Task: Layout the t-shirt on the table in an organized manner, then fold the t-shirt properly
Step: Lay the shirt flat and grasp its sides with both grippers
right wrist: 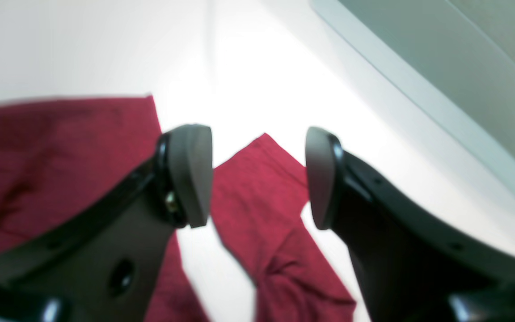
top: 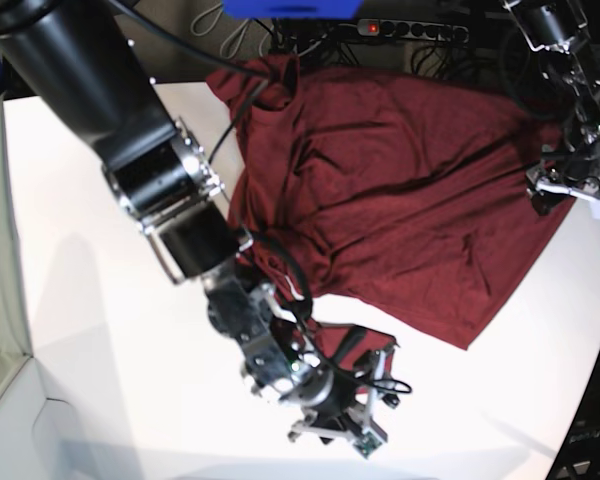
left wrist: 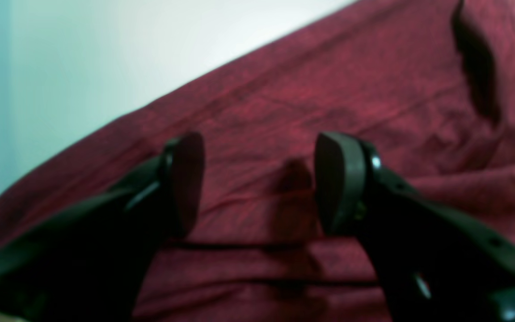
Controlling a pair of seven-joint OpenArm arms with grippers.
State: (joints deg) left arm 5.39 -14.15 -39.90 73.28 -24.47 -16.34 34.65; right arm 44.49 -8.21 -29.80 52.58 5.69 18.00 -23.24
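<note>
Right end effector: black, curved matte pads, jaws apart, nothing between them; poised above a narrow sleeve-like flap near the surface's near edge. Surface: smooth, plain white, broad bare room on the right arm's side. T-shirt: maroon thin fabric, wrinkled, spread over the far middle up to the far edge, hem corner pointing nearward. Left end effector: jaws apart, empty, just above the cloth's side edge.

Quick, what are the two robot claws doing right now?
Left gripper: open over the t-shirt, holding nothing.
Right gripper: open, holding nothing.
</note>
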